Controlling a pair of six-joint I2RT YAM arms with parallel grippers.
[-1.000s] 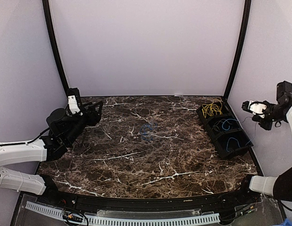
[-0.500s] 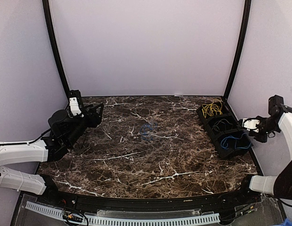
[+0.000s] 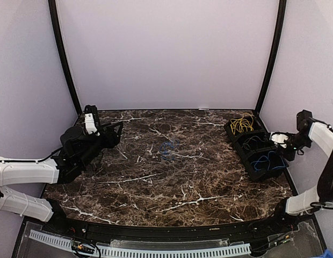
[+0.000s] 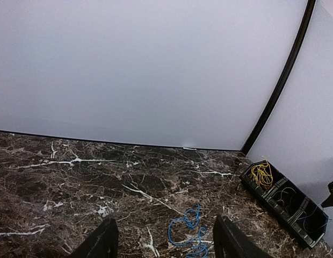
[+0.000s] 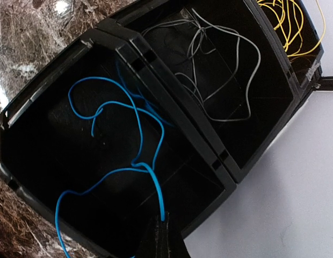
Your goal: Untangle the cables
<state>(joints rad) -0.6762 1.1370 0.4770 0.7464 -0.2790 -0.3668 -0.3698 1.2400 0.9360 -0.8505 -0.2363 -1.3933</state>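
Marble tabletop point(image 3: 156, 188) carried a loose blue bundle point(image 3: 169, 150) at centre. The right claw point(image 5: 161, 236) was clenched on a blue cable point(image 5: 158, 188) in the bin point(image 5: 209, 153); the left claw point(image 4: 165, 221) stood released, empty. Lifting unreleased risked dragging it out.

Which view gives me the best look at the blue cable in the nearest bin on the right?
Right wrist: the blue cable fills the frame, loops lying in the black bin, one end at the shut right end effector. Top external shows only a small blue squiggle in that bin; left wrist shows it tiny and distant.
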